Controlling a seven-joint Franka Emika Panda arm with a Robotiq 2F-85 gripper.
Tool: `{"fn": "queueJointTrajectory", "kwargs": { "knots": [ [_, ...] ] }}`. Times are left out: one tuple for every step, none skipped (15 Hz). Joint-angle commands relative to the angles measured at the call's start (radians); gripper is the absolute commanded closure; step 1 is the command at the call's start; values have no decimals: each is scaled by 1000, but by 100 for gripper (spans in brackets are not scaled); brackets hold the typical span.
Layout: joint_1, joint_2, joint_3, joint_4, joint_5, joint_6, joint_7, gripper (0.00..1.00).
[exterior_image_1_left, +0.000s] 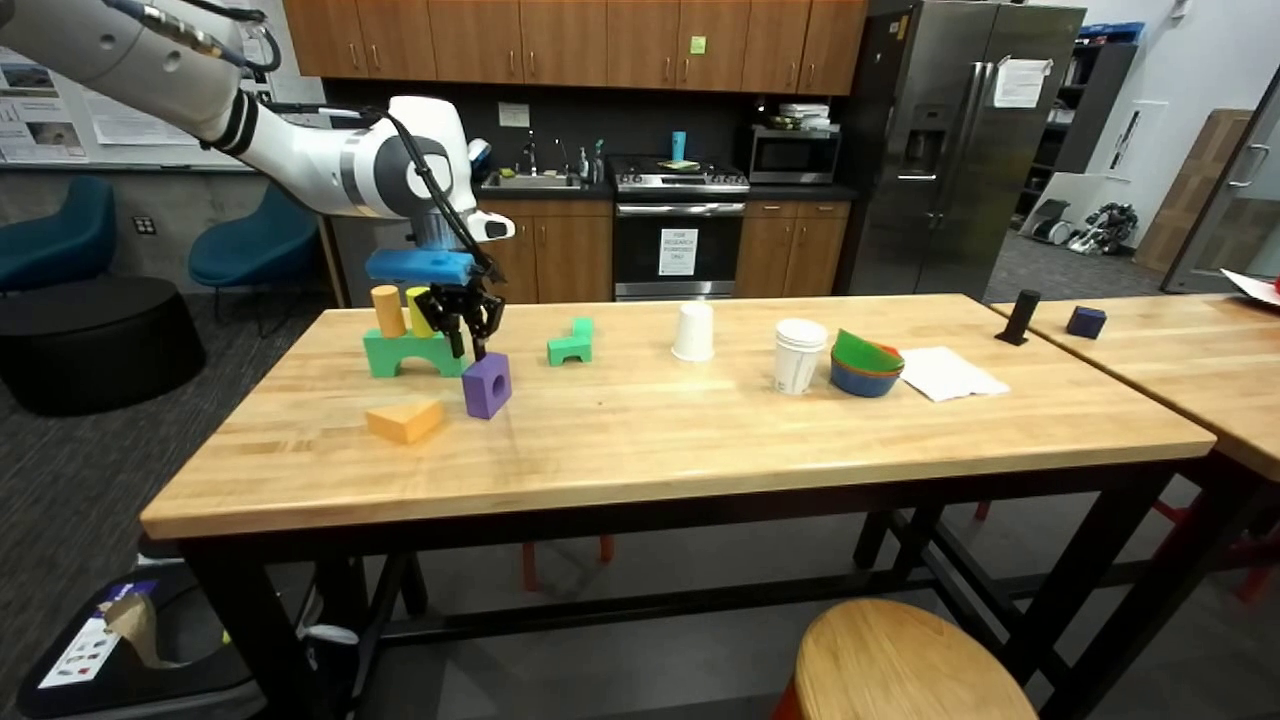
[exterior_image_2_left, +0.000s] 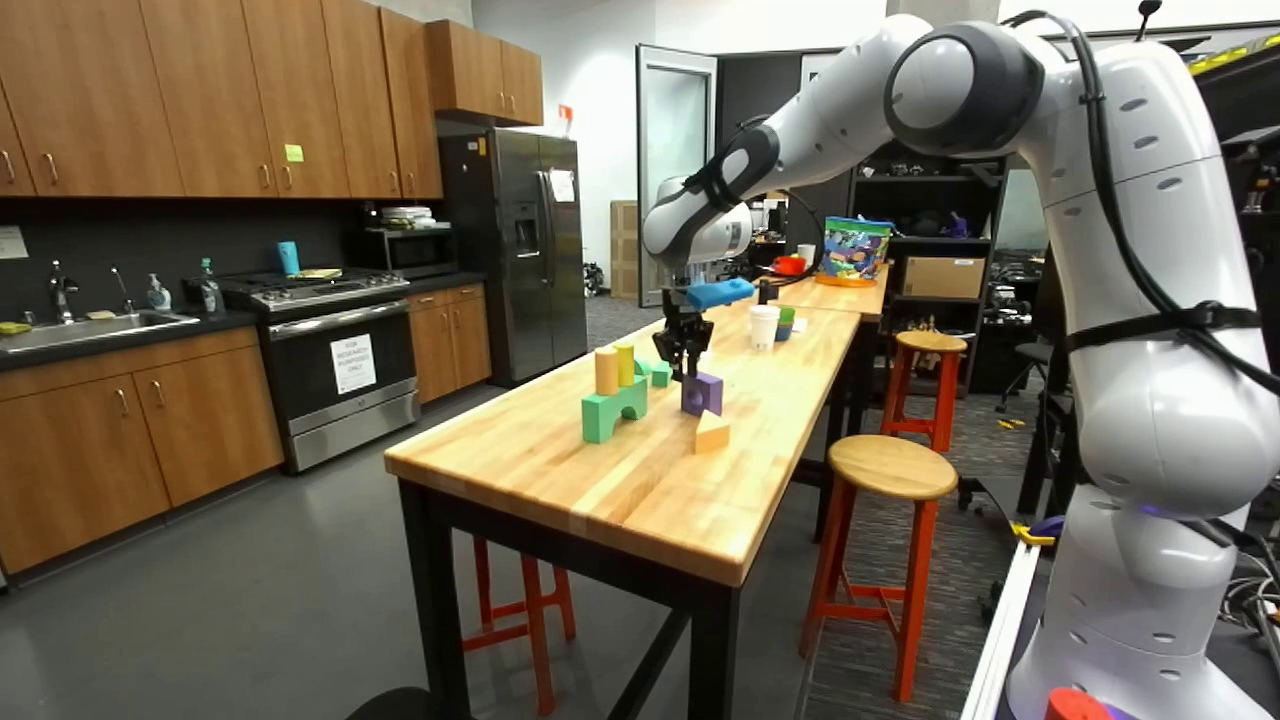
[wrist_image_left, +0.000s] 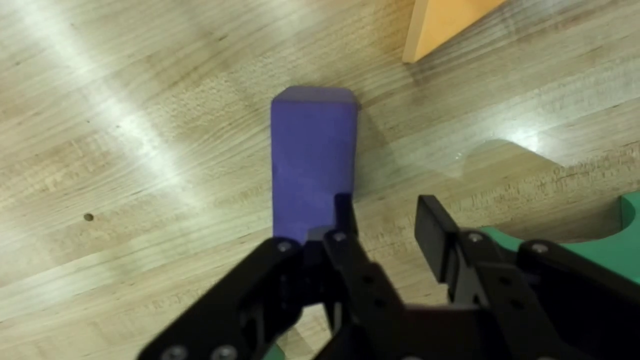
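Tabletop (exterior_image_1_left: 700, 450): gripper (wrist_image_left: 385, 215) spread w/ nothing held.
Nearest: purple block (wrist_image_left: 311, 150) (prob. light, firm), grip across narrow width; orange wedge (exterior_image_1_left: 405, 422) 8 o'clock of it in an exterior view.

purple block (wrist_image_left: 312, 160): rectangular, one solid color, softly rounded edges
hole (exterior_image_1_left: 500, 386): round, in a side face, visible in both exterior views
pose: level on bench (exterior_image_1_left: 640, 450), plain oblong face up
place: near orange wedge (exterior_image_1_left: 405, 421), gap between
hand (wrist_image_left: 382, 212): jaws parted, one over block edge; contact unclear
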Motion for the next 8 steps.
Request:
{"fn": "queueJointTrajectory", "kwargs": {
  "knots": [
    [-4,0,3,3,-1,-3,0,61],
    [-4,0,3,3,-1,-3,0,61],
    [-4,0,3,3,-1,-3,0,61],
    [-4,0,3,3,0,-7,3,36],
    [-7,-4,6,1,9,-11,-5,36],
    [-6,-8,5,0,9,-14,-2,32],
    [-6,-15,5,-1,10,-18,0,26],
    [-5,-20,4,-3,6,-18,1,20]
  ]
}}
